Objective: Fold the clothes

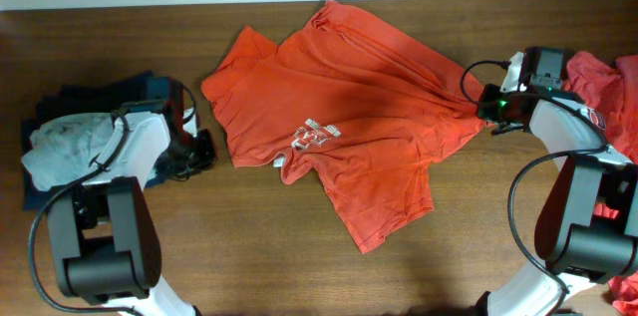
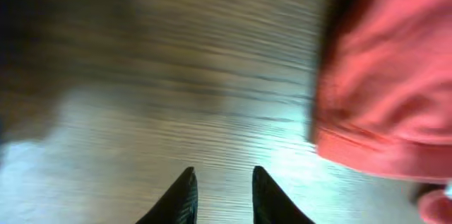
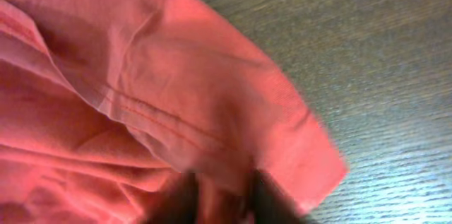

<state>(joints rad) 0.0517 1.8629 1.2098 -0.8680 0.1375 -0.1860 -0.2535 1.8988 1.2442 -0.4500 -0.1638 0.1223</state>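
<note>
One counter [image 1: 249, 256], dark wood, carries every item below.

One orange-red T-shirt [image 1: 339, 117], short-sleeved with a white print. It lies spread but rumpled at mid-counter, and its creases gather toward the right arm's side. Judged light, limp and not fragile, with enough drag on the wood that it should not slide freely. Lifted from a single spot, it would likely sag and bunch. It is best taken at two places well apart, such as sleeve cuff, shoulder seam or bottom hem, where the doubled stitching gives some bite.

One heap of orange-red garments [image 1: 608, 87] at the far right edge, unfolded.

One stack at the far left: a pale grey garment [image 1: 60, 142] atop a navy garment [image 1: 145, 85]. The same soft handling is expected.

Two sets of fingers.
- Right fingers [image 3: 180, 197] are at the shirt's bottom hem, with cloth over and between them. The view is blurred, so I cannot tell whether they pinch it or stand slack.
- Left fingers [image 2: 182, 199] are parted over bare counter just beside the shirt's edge, holding nothing.
</note>
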